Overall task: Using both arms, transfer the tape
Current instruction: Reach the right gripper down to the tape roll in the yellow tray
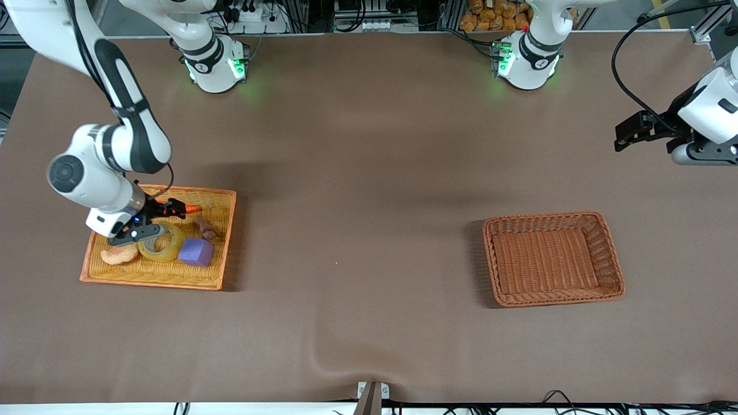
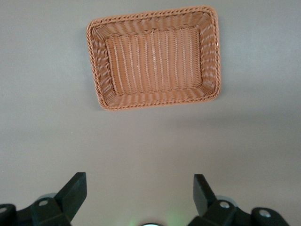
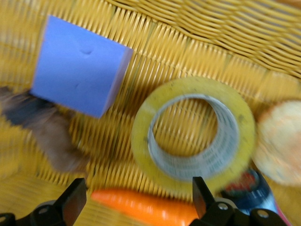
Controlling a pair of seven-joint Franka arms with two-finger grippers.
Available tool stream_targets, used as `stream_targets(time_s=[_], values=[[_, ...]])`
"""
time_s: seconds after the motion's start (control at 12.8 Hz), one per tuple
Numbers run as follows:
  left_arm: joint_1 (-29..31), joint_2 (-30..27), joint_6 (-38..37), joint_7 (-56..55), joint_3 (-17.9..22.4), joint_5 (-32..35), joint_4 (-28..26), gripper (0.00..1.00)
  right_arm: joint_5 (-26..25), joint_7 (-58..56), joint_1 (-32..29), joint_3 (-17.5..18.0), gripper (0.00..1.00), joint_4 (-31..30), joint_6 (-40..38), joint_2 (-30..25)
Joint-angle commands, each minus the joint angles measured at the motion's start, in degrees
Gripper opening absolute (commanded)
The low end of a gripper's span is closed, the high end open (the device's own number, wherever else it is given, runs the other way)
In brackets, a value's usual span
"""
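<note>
The right arm is reaching from its base down over the yellow tray [image 1: 222,199] at its own end of the table, wrist bent steeply. The right gripper [image 1: 151,226] is hanging low over the tray, fingers [image 3: 70,203] spread apart with nothing between them. The tape [image 1: 162,242] is lying flat in the tray, beside the purple cube [image 1: 196,252] and just under the gripper. A carrot [image 3: 141,207], a pale bread-like piece [image 1: 119,254] and a brown item [image 1: 204,228] are sharing the tray; the gripper is partly covering them, and the brown item is too blurred to identify.

The left arm is waiting, its left gripper [image 2: 140,189] held open above bare table near the empty brown basket [image 1: 610,253]. No legible writing is showing.
</note>
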Motion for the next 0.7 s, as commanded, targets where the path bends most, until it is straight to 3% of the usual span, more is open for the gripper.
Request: stream_targets(time_s=[0.0,0.08,0.16,0.31,0.39,0.63], values=[[-0.21,2.73,-1.09,0.23,-0.32,0.62,0.62,1.00,-0.81,-3.61,0.14,0.34,1.00,2.38,1.35,3.39],[-0.39,3.44,-1.35,0.23,-0.40,0.62,1.49,1.00,-0.81,-4.15,0.14,0.34,1.00,2.47,1.70,3.74],[-0.56,3.71,-1.70,0.15,-0.67,0.62,1.85,1.00,-0.81,-4.24,0.05,0.34,0.83,2.48,1.71,3.84],[-0.74,4.32,-1.70,0.06,-0.76,0.10,1.94,1.00,-0.81,-4.16,-0.21,0.34,0.15,2.39,1.36,3.84],[0.04,4.50,-1.35,-2.90,-0.50,-0.60,3.07,1.00,-0.81,-4.24,-0.47,0.34,0.00,2.47,1.36,4.18],[2.42,6.26,2.34,-9.00,0.12,-5.00,6.15,1.00,-0.72,-4.07,-0.83,0.42,0.00,2.56,0.74,3.14]])
